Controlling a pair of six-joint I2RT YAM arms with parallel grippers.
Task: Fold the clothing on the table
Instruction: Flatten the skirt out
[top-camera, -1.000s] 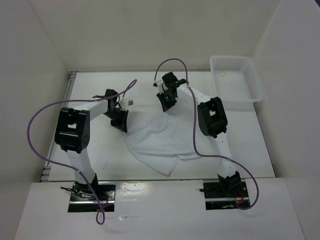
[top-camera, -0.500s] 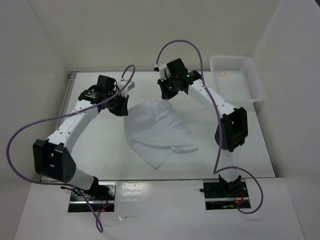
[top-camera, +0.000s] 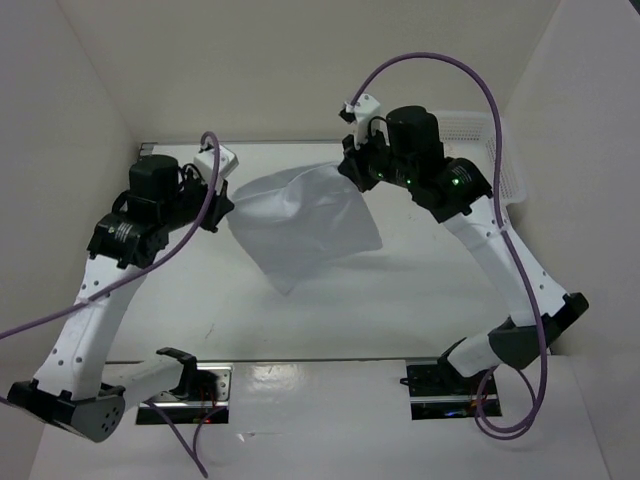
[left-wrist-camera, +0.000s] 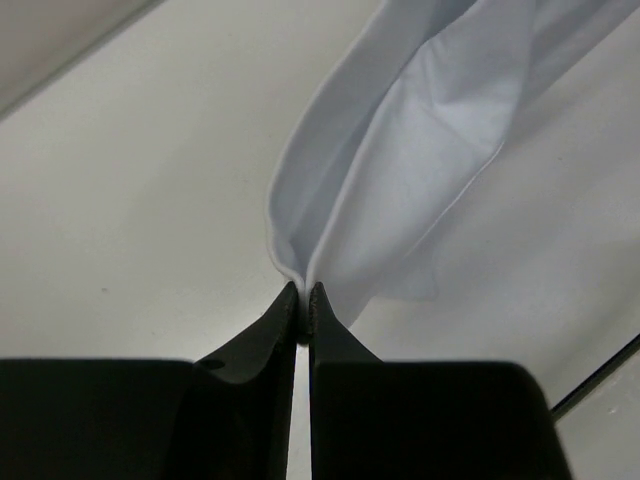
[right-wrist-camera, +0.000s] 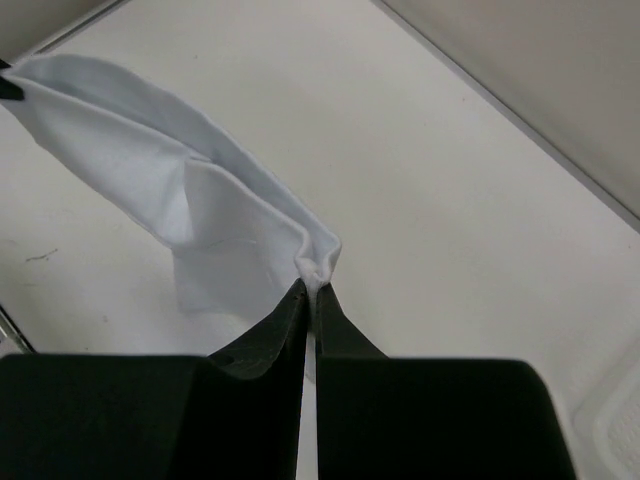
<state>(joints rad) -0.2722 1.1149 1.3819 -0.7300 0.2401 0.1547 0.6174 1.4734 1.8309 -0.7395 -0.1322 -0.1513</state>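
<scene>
White desk (top-camera: 430, 300) seen from above: the clothing (top-camera: 300, 225) hangs over it, stretched between the left pincer (top-camera: 222, 203) and the right pincer (top-camera: 350, 172). Left wrist view: jaws pinch one cloth corner. Right wrist view: jaws pinch another bunched corner.

likely a robot lab: plain white walls (top-camera: 300, 70) boxing the table (top-camera: 420, 300).

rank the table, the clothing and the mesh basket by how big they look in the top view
1. table, clearly largest
2. clothing, hanging above the table, so nearer the camera and somewhat flattered
3. basket, looks smallest, though partly hidden behind the right arm
</scene>
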